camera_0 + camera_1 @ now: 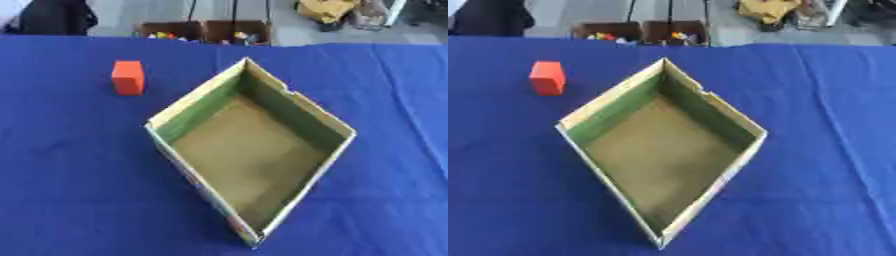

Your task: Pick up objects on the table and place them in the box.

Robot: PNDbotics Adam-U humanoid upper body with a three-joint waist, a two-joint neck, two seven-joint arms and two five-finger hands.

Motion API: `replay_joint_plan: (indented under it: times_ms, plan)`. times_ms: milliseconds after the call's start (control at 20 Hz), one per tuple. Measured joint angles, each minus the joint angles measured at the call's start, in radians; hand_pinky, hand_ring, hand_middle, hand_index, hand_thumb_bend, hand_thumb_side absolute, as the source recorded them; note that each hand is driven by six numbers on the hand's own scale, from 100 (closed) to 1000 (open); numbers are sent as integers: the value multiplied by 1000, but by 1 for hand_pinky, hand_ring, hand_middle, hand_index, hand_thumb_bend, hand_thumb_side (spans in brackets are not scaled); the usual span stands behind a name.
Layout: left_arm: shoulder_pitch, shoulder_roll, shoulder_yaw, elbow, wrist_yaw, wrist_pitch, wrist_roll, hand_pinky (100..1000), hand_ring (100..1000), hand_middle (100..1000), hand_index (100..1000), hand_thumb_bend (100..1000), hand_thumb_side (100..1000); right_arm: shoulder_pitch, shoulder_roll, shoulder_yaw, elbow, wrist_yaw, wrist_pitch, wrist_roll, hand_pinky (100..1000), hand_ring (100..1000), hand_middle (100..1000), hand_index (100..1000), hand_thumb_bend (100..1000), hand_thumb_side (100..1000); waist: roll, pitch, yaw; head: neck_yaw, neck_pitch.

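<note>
An orange-red block (pixel 128 77) stands upright on the blue tablecloth, to the far left of the box. The cardboard box (pixel 302 102) sits in the middle of the table, turned so one corner points toward me. It has an open top, green inner walls and a brown floor with nothing inside. Neither of my hands shows in either view.
The blue cloth (pixel 70 175) covers the whole table and shows a few creases on the right. Beyond the far edge stand two brown crates (pixel 206 31) with small coloured things, plus a yellow bundle (pixel 325 10) on the floor.
</note>
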Motion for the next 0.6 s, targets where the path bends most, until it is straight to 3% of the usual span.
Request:
replay_joint_plan:
  times_ms: [300, 450, 600]
  plan:
    - [15, 17, 1, 0, -12, 5, -4, 569, 642, 732, 906, 285, 894, 1, 0, 0, 0, 0, 1, -1, 730, 703, 791, 770, 100, 679, 0, 0, 0, -1, 0]
    - [43, 87, 4, 0, -51, 29, -8, 577, 650, 746, 918, 281, 894, 7, 0, 0, 0, 0, 1, -1, 730, 703, 791, 770, 100, 678, 2, 0, -2, 0, 0]
    - [66, 190, 7, 0, -106, 89, -9, 588, 662, 755, 926, 265, 879, 9, 0, 0, 0, 0, 2, 0, 730, 703, 791, 770, 100, 678, 9, 0, -9, 0, -1]
